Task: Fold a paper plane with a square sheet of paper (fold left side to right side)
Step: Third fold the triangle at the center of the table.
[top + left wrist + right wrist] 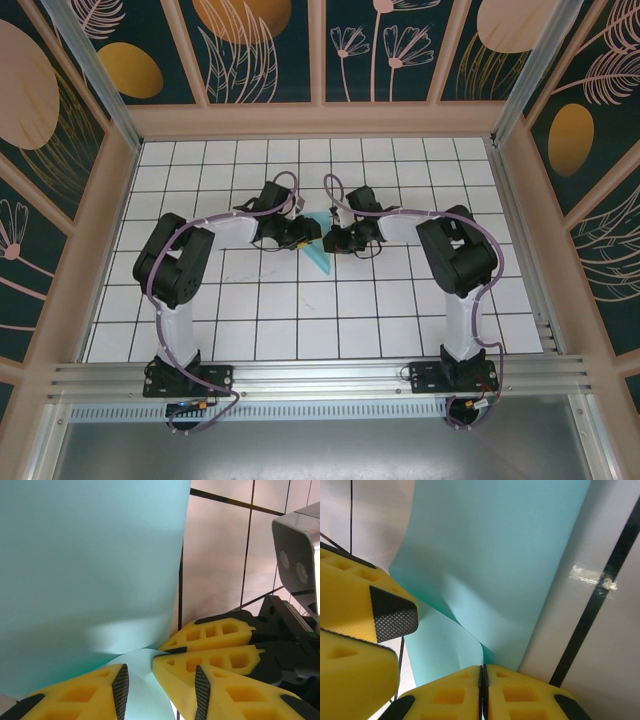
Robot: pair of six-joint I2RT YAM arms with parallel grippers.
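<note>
Right end effector (482,669) clamps the curled turquoise paper (495,555). Left end effector (159,675) stands apart, straddling that paper.

Two arms, bases bolted just beyond aluminium rail (320,372).
Left arm (178,325), right arm (462,320): white tubular lower links, bulky black joint housings, white forearm shells farther from rail.
Black base plates (185,380) right beside rail.
Purple-grey cable (288,178) along each arm, base to wrist.
Left gripper (139,662), right gripper (482,669): black bodies, yellow wedge fingers (75,695) with rectangular cut-out pockets, black cross-hatched pads (392,612).
Grey camera box (295,555) on right wrist, two round lenses.
</note>
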